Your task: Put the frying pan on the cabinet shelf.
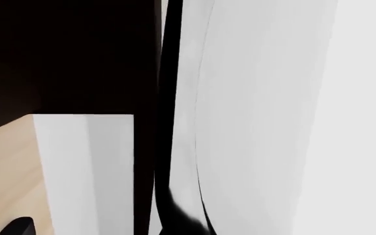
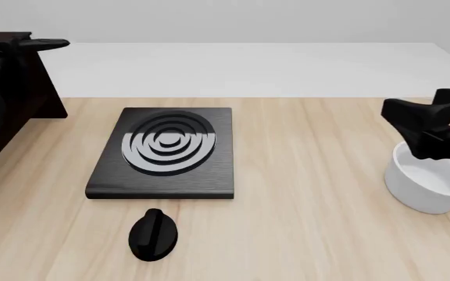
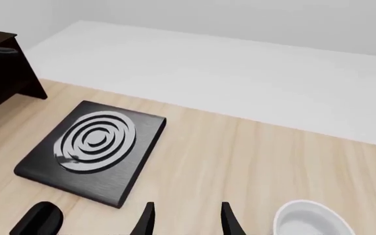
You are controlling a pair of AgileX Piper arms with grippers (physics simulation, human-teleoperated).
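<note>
Over at the far left of the front view, the dark cabinet [image 2: 10, 105] fills the edge of the tabletop [image 2: 311, 199], and the left arm is up against it, black on black, so the left end effector itself is hard to pick out there. A thin black shape [image 2: 47, 43] pokes out rightward at the cabinet's top edge: that is the pan's round body seen nearly edge-on, level with the top. The left wrist view is pressed in close, showing dark cabinet wood, a thin black strip and pale surfaces, and whether that end effector is clenched or released cannot be told. On the right, the right end effector [image 3: 186, 220] hangs with its two fingers spread apart and nothing between them, just above and beside the white bowl [image 2: 430, 184], well apart from the cabinet. Mid-table lies the black square plate [image 2: 164, 152] with silver rings, and a small black knob [image 2: 154, 234] sits just in front of it.
</note>
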